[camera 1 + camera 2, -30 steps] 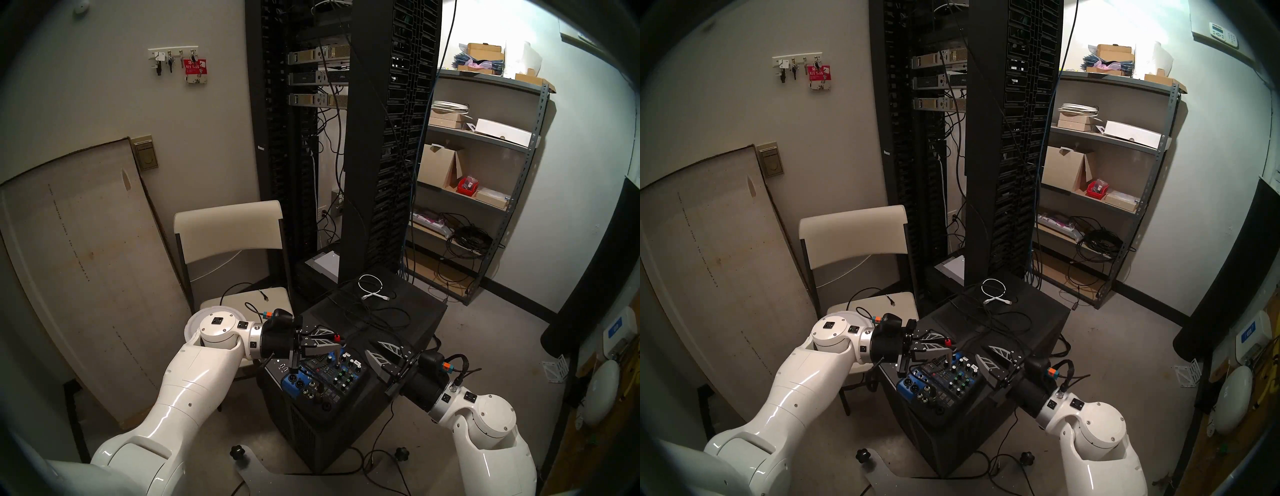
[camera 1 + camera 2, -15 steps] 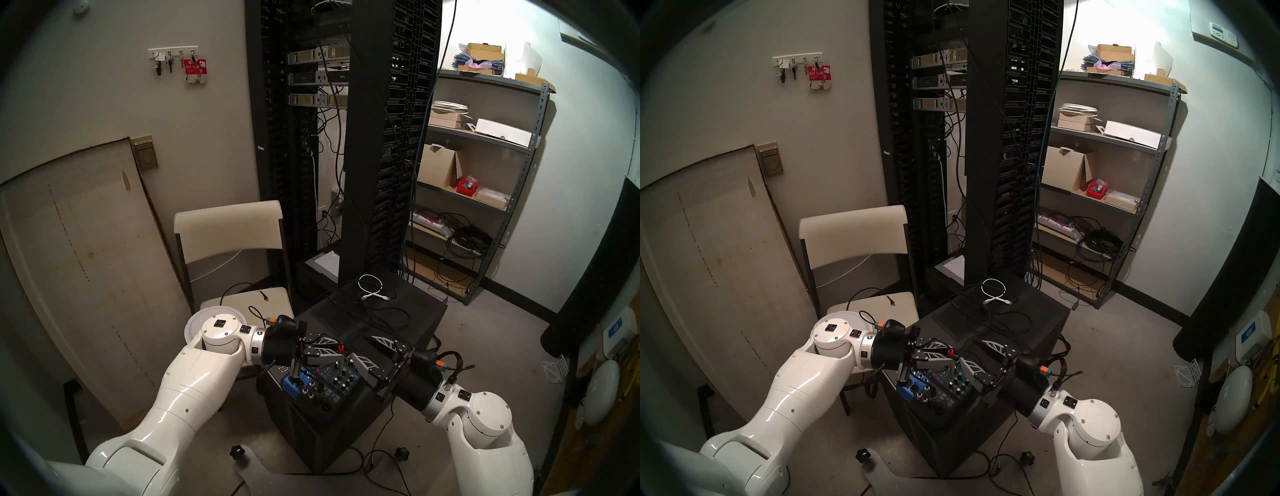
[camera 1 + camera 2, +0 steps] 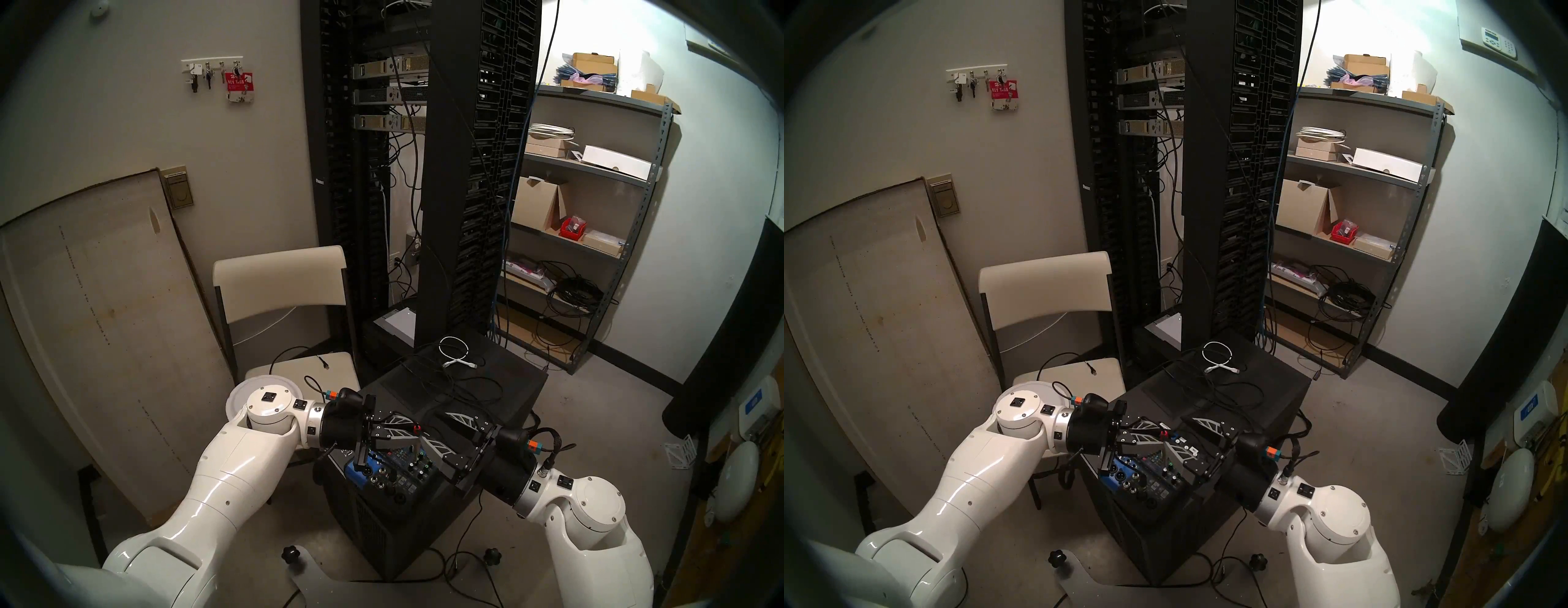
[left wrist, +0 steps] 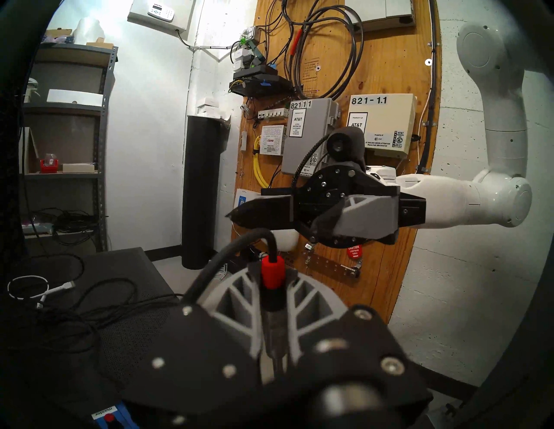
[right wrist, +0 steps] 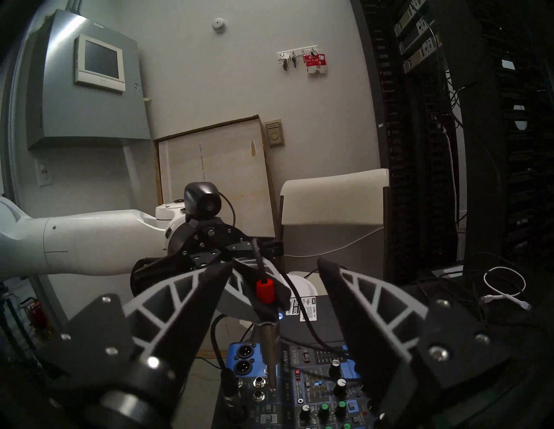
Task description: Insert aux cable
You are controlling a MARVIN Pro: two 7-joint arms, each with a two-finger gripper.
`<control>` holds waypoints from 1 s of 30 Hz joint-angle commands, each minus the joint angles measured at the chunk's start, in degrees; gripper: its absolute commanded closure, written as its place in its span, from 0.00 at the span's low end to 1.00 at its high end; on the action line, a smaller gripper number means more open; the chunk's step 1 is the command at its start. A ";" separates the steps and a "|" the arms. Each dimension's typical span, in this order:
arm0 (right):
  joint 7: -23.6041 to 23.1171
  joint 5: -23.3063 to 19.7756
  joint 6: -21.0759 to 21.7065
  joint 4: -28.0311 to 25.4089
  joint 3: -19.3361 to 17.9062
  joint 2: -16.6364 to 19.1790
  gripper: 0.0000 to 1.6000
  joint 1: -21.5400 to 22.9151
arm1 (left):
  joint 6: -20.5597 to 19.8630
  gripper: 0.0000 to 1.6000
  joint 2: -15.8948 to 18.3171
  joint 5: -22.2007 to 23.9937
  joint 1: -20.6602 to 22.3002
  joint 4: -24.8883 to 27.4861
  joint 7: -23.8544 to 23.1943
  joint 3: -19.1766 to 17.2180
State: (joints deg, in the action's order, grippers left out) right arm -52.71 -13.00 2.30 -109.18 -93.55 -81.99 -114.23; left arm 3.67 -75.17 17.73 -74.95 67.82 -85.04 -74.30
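Atop the black cabinet (image 3: 500,390) sits a blue mixer (image 3: 399,469).

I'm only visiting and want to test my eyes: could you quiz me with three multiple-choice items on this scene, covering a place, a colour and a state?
1. Where does the coiled white cable lie?
A. on the black cabinet
B. on the chair
C. on the floor

2. What colour is the band on the plug?
A. green
B. red
C. yellow

3. How do the right gripper jaws stand?
A. clamped on the plug
B. clamped on the mixer
C. spread apart, empty

Answers: 1 A, it rests on the cabinet top. 2 B, the collar is red. 3 C, the fingers flank the plug apart.
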 commanded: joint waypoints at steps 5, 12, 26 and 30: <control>-0.60 1.01 0.20 -1.64 0.82 0.73 0.29 -0.03 | 0.41 1.00 -0.15 0.52 1.64 -0.41 0.04 0.57; -0.25 1.88 -0.11 -0.90 1.38 0.56 0.31 0.71 | 0.60 1.00 -0.03 0.72 1.73 -0.48 0.04 1.03; 0.50 3.08 -0.38 0.58 2.17 0.04 0.45 1.85 | 0.54 1.00 0.23 1.02 1.18 0.29 0.04 1.62; 0.89 3.42 -0.49 1.06 2.40 0.09 0.47 2.13 | 0.50 1.00 0.28 1.17 1.22 0.42 0.04 1.72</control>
State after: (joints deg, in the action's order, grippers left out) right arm -51.90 -9.66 2.22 -108.04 -91.60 -81.58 -113.29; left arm 4.50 -75.03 17.94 -74.05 67.07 -85.04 -72.46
